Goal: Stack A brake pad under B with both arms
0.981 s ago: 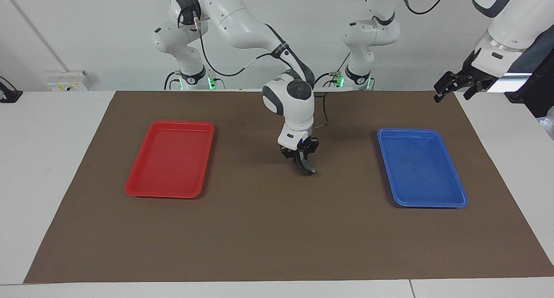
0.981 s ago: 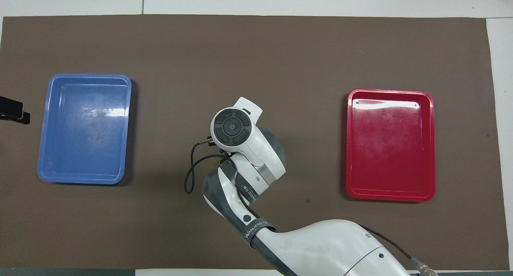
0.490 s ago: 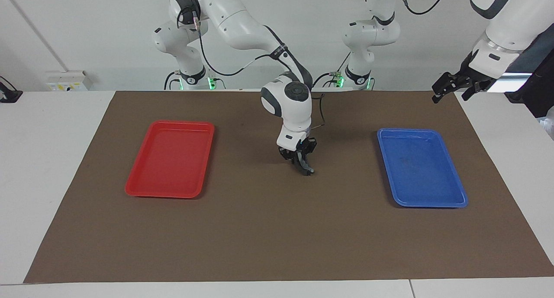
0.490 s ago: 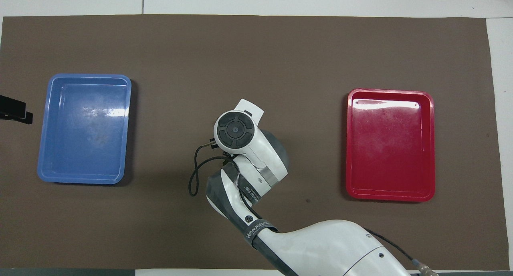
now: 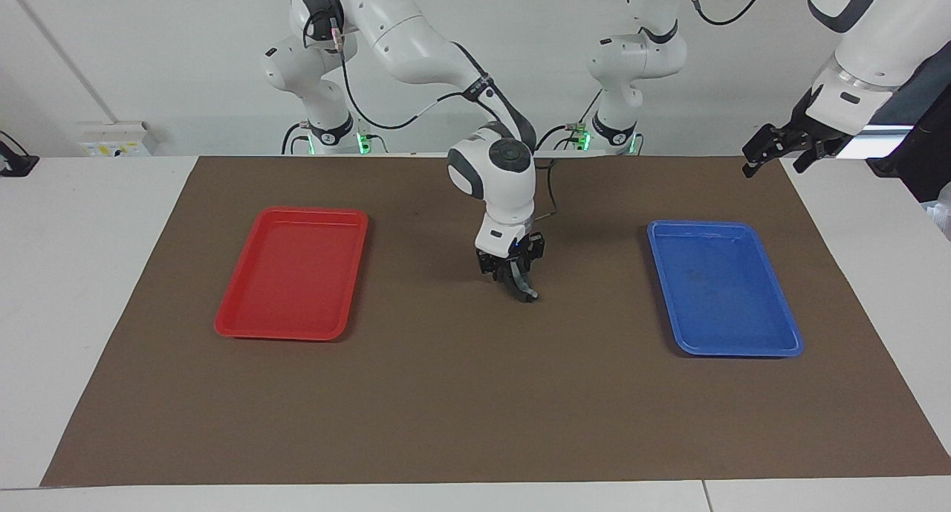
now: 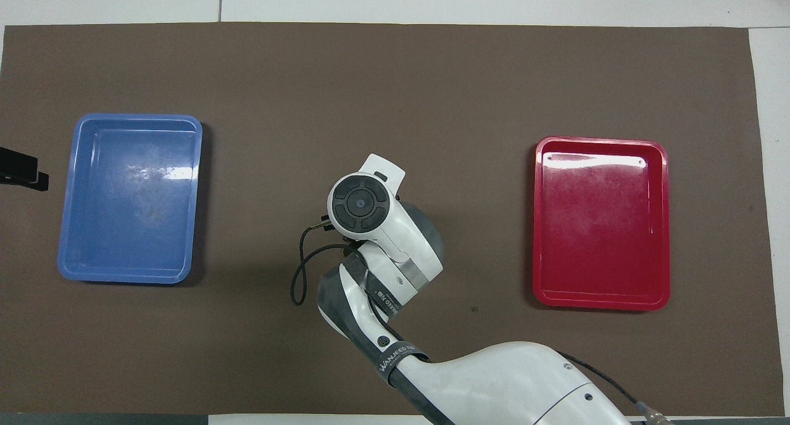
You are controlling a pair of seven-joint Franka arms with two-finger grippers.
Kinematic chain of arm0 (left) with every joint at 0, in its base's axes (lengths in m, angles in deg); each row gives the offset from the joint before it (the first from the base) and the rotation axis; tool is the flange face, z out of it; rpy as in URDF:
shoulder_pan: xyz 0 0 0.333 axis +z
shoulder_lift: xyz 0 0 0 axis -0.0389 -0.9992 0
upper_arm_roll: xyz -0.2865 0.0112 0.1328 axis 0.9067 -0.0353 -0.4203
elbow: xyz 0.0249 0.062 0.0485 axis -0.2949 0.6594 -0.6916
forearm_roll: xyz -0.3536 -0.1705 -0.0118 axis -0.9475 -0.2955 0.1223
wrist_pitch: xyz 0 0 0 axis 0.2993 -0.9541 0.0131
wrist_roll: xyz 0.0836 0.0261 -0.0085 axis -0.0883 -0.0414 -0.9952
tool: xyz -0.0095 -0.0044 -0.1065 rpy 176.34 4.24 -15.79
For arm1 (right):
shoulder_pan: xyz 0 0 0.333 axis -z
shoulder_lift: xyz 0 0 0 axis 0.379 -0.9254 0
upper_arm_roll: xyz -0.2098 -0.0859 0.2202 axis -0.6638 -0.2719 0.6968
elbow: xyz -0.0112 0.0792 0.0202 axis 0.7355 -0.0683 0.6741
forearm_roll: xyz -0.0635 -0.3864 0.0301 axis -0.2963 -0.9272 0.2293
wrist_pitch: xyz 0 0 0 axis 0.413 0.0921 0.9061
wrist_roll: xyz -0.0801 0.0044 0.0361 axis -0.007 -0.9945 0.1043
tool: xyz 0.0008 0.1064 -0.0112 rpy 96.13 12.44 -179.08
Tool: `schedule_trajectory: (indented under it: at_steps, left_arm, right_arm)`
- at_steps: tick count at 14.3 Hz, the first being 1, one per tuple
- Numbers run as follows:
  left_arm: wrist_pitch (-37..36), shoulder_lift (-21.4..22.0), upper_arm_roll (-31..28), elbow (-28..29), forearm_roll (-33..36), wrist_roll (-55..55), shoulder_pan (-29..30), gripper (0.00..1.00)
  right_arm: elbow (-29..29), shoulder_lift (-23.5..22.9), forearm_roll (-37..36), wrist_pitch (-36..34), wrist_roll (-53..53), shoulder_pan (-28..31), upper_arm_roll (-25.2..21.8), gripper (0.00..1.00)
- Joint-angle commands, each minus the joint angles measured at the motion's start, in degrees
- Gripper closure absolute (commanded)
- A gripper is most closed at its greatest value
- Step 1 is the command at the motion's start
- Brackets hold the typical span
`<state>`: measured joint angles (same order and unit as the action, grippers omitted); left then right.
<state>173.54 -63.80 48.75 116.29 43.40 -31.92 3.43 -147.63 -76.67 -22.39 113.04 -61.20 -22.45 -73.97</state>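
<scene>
Widest of all, the white table [image 5: 89,274], and on it the brown paper mat [image 5: 475,393] covering nearly everything. The white jointed right arm [image 5: 416,36] bends down over the mat's centre. The white left arm [image 5: 869,44] waits, raised at its own end. Two flat plastic trays lie well apart: the red rectangular tray [image 5: 282,336] toward the right arm's end, the blue rectangular tray [image 5: 735,351] toward the left arm's. The left gripper [image 5: 761,159] hangs over the mat's edge, spread wide and carrying nothing. The right gripper [image 5: 518,280] is low over the mat between the trays. Gripping or letting go? I cannot tell. At its tips sits a dark grey curved brake pad [image 5: 526,292] down at the mat; which pad, I cannot tell.
</scene>
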Motion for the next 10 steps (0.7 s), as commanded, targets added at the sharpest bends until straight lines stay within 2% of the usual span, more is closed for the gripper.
schedule_trajectory:
  at_steps: [1, 5, 8, 10]
  left_arm:
    - [0.9, 1.6, 0.3, 1.8, -0.2, 0.3, 0.6, 0.0]
    - [0.9, 1.6, 0.3, 1.8, -0.2, 0.3, 0.6, 0.0]
    - [0.9, 1.6, 0.3, 1.8, -0.2, 0.3, 0.6, 0.0]
    - [0.9, 1.6, 0.3, 1.8, -0.2, 0.3, 0.6, 0.0]
  right_arm:
    - [-0.3, 4.6, -2.3, -2.5, 0.3, 1.4, -0.2, 0.0]
    - [-0.9, 15.2, -2.5, -13.1, 1.0, 11.6, -0.1, 0.0]
    - [-1.0, 19.1, -3.9, -20.8, 5.4, 18.8, -0.2, 0.0]
    - [-1.0, 21.1, -4.1, -23.1, 7.5, 24.5, 0.0, 0.0]
